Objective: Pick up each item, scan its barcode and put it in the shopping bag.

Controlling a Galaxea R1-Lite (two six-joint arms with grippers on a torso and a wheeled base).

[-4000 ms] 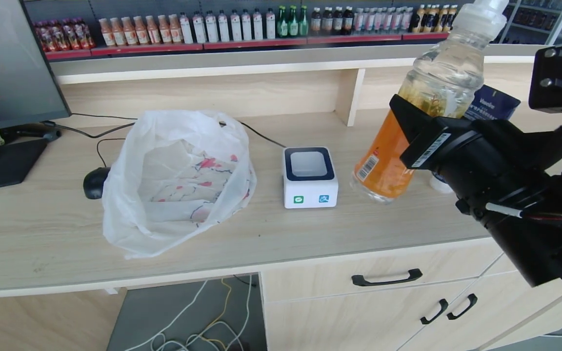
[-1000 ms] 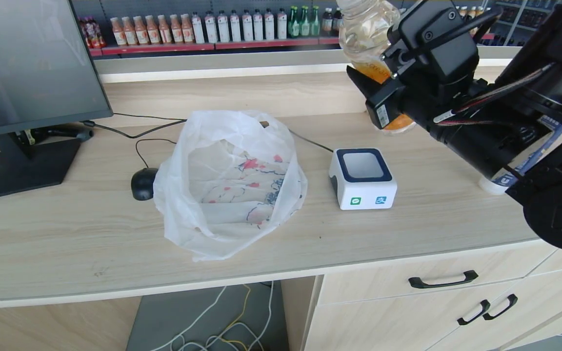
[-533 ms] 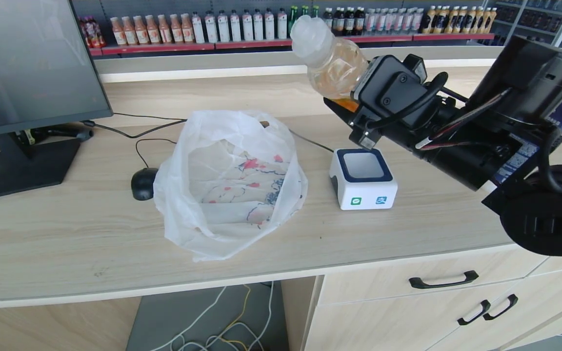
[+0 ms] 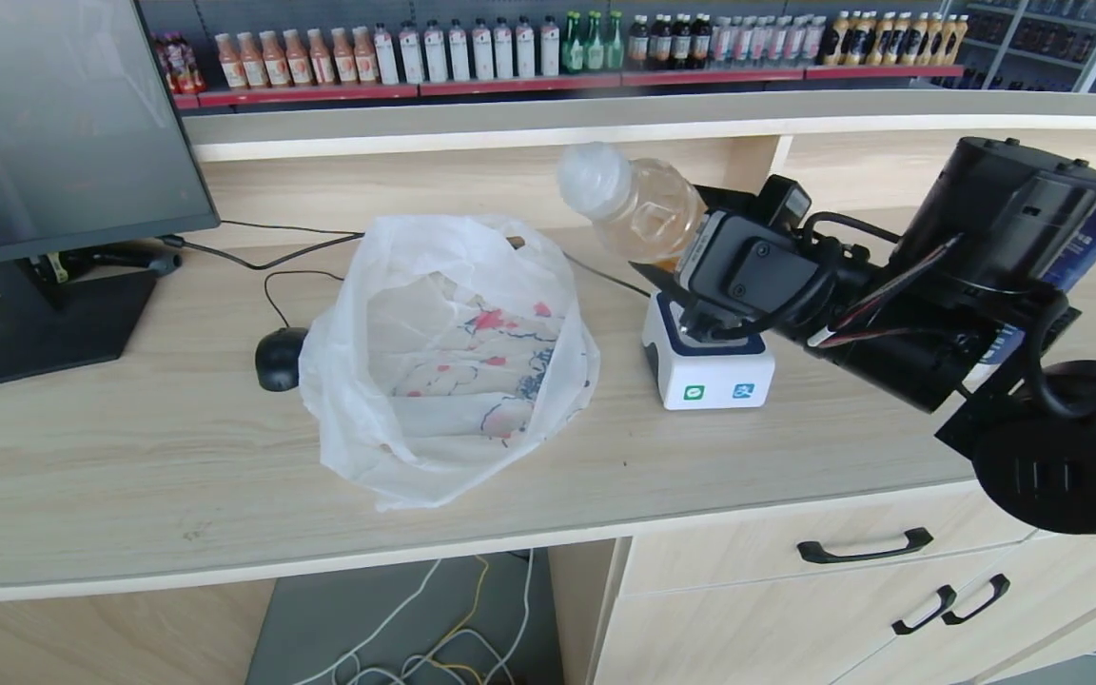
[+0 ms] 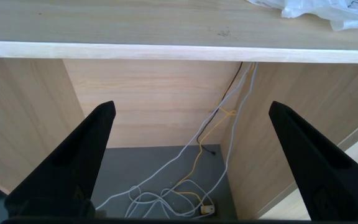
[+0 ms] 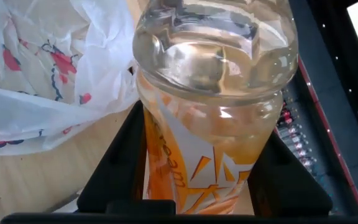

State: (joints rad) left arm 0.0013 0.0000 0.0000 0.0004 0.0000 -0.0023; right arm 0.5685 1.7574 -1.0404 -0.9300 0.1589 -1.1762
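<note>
The bottle (image 4: 638, 205) is hanging tipped just above the scanner (image 4: 708, 366), with the right gripper's (image 4: 689, 245) fingers clamping its body, so scanning seems to be happening now and bagging is yet to come. The shopping bag (image 4: 443, 352) is gaping open at the scanner's 9 o'clock with nothing between them, while the left gripper (image 5: 191, 162) is held at about counter height, its fingers spread wide and empty.

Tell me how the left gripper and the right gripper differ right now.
The left gripper is open and empty; the right gripper is shut on the bottle. The left points under the counter toward cables; the right is above the scanner, beside the shopping bag. Both have black fingers.
</note>
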